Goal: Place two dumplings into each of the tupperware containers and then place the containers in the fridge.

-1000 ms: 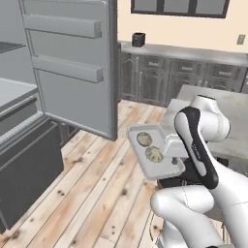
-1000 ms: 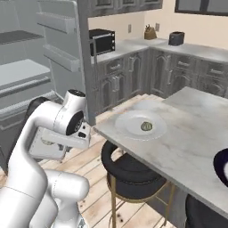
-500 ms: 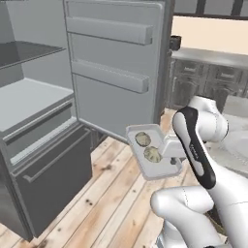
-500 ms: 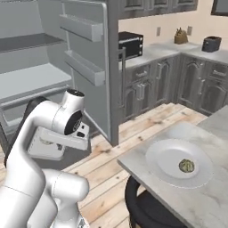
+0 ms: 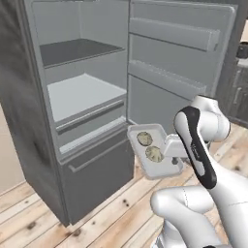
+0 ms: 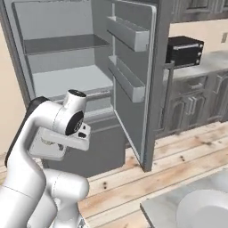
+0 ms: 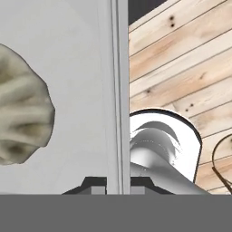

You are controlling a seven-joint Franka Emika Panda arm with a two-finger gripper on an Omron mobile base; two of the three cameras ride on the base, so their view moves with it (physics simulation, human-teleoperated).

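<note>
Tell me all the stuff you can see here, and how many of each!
fridge: one, grey, door swung open, pale shelves inside, right in front of the robot.
tupperware container: one, whitish-grey, held up in the air in front of the open fridge.
dumplings: two, tan and speckled, lying inside the container.
microwave: one, black, on the counter right of the fridge door.
cabinets: dark grey, under that counter.
plate: one, white, on the grey counter at the lower right of the right base view.
floor: pale wooden planks.
gripper: one, shut on the container's edge.
</note>
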